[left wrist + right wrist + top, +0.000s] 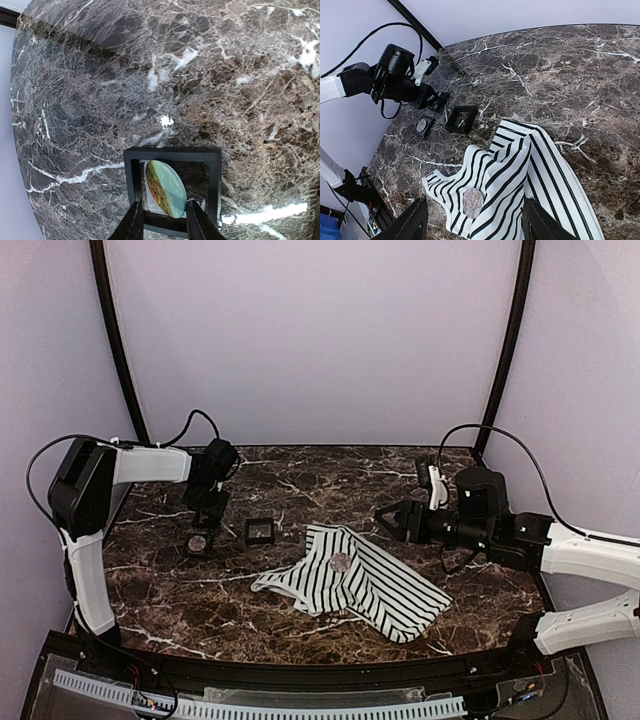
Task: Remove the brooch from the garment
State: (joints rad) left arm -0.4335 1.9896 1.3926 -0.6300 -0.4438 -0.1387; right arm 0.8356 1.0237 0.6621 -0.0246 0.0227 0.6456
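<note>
While the dark veined marble bench [300, 475] carries everything, the white, black-striped fabric garment [370, 585] lies crumpled near its middle, its brooch not yet taken off. The right hand [392, 521] hovers just beyond the cloth, tilted toward it, fingers spread wide and empty. The left hand [164, 210], fingers slightly parted and gripping nothing, hangs over a small black square box [172, 155] holding a greenish oval disc [167, 189]. The small pale oval brooch [472, 201] sits on the stripes. Next, I judge, the right hand must come down and pinch it.
</note>
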